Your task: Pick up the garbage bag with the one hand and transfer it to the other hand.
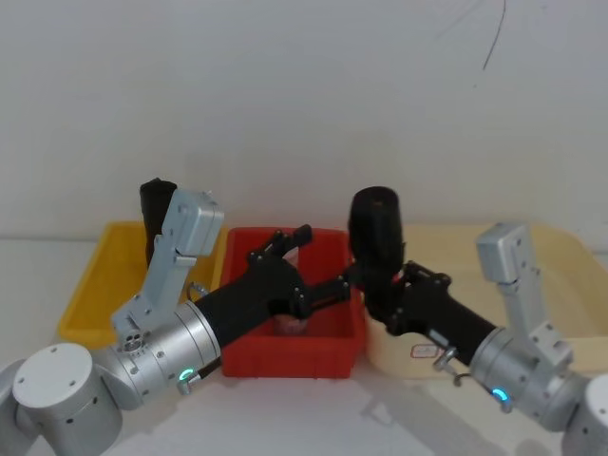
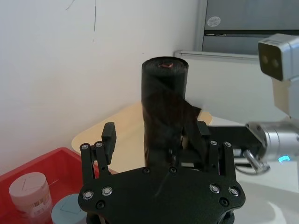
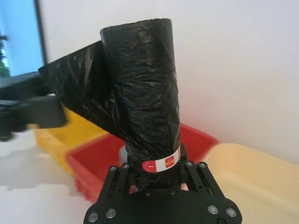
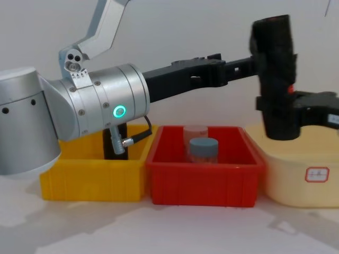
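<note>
The garbage bag is a tall black crinkled roll, held upright above the gap between the red and cream bins. My right gripper is shut on its lower end, just under the red-and-white label. A loose flap hangs off the roll. My left gripper, on the silver wrist with the green ring, reaches across the red bin to the roll's upper half. Its fingers stand open, wider than the roll. Whether they touch it I cannot tell.
Three bins stand in a row: yellow, red and cream. The red bin holds a clear jar and a grey-lidded jar. A second black roll stands in the yellow bin. A white wall is close behind.
</note>
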